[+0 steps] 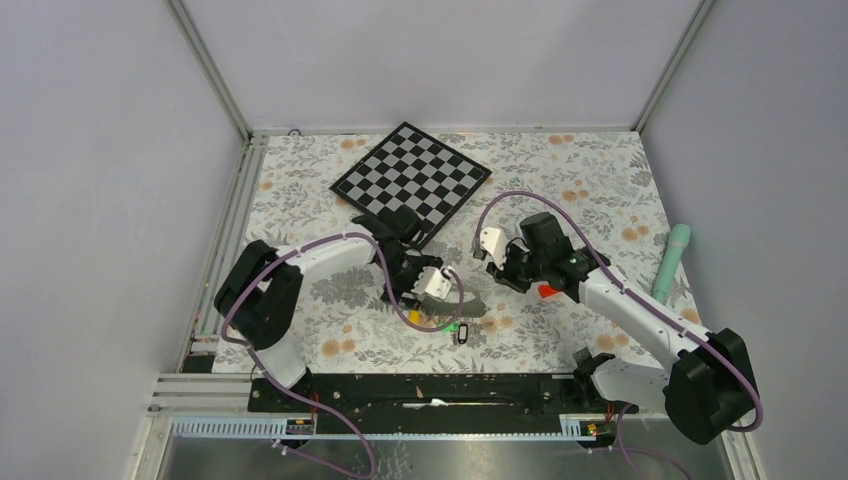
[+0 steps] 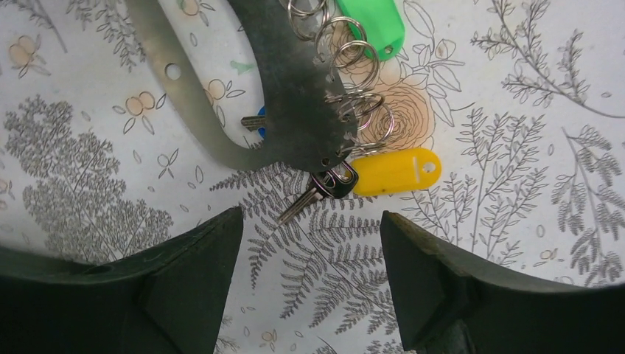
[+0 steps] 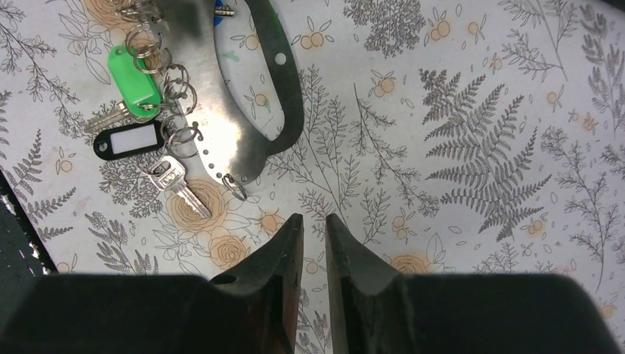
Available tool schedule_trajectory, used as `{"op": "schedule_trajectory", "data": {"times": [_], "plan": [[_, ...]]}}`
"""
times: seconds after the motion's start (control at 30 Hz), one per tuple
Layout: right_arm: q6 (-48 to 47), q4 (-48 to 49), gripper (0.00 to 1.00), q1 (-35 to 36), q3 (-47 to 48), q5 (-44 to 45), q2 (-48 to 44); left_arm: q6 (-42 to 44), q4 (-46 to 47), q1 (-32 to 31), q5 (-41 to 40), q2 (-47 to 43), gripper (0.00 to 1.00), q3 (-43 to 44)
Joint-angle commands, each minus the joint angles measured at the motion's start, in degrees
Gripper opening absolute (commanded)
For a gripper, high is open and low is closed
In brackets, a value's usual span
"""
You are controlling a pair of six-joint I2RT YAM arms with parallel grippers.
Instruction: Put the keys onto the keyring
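Keyring (image 2: 295, 96) at the heart of it: one flat grey oval loop lying on the floral table (image 1: 600, 190), at 6 o'clock from the table's middle in the top view, near both grippers. Split rings (image 2: 354, 51) crowd its notched edge, too tangled to count cleanly.

Keys now, with three tags on show. In the left wrist view there is one green tag (image 2: 372, 26) at 1 o'clock of the loop, one yellow tag (image 2: 396, 171) at 4 o'clock, and one blue-headed key (image 2: 258, 118) peeking through the loop's opening. The right wrist view adds one black-framed white tag (image 3: 129, 140) just beside the green. One bare silver key (image 3: 177, 188) lies at 7 o'clock of the loop there.

Left gripper (image 2: 309, 280) hangs over the loop's end, jaws spread wide, nothing between them. Right gripper (image 3: 315, 251) hovers just off the loop, jaws pinched to a thin slit, holding nothing.

One chessboard (image 1: 411, 180) sits at 12 o'clock, one teal handle (image 1: 672, 262) at 3 o'clock.
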Motion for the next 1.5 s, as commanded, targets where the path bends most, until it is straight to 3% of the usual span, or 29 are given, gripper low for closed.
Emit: {"op": "schedule_trajectory", "data": {"times": [0.0, 0.13, 0.33, 0.57, 0.83, 1.27, 1.47], "plan": [[1.01, 0.37, 0.25, -0.61, -0.54, -0.58, -1.1, 8.65, -4.73, -1.96, -3.78, 2.87, 0.75, 3.8], [1.01, 0.46, 0.25, -0.79, -0.79, -0.99, -1.15, 9.44, -4.8, -3.04, -5.93, 4.83, 0.71, 3.64], [0.93, 0.42, 0.24, -1.05, -1.14, -1.34, -1.07, 9.14, -5.4, -4.58, -7.07, 6.16, 0.56, 2.27], [0.92, 0.48, 0.24, -1.15, -1.08, -1.81, -0.71, 7.38, -5.38, -5.62, -8.87, 5.31, 0.33, -0.61], [0.86, 0.54, 0.24, -1.2, -1.27, -1.81, -0.71, 3.95, -4.68, -5.71, -16.33, 0.63, 0.01, -6.39], [1.1, 0.98, 0.24, -1.24, -1.42, -1.99, 0.08, -3.66, -3.23, -5.62, -24.7, -6.48, 0.0, -13.84], [1.26, 1.03, 0.24, -1.24, -1.01, -2.83, 0.55, -4.94, -4.88, -4.9, -20.74, -9.48, 0.0, -12.43]]}}
